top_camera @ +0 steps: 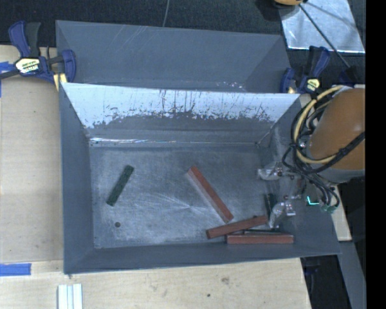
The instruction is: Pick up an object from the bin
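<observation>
My gripper (274, 210) hangs low at the bin's right side, near the front right corner. Right under it lies the right end of a brown flat stick (237, 228), which slants along the floor. A second, reddish brown stick (260, 239) lies level against the front wall, just below the first. A third, lighter brown stick (209, 194) runs diagonally from the middle of the floor down towards the other two. Whether the gripper touches the stick beneath it I cannot make out.
A dark green flat bar (120, 185) lies tilted on the left of the floor, with a small dark speck (118, 224) in front of it. The arm with its orange cover and cables leans in over the right wall.
</observation>
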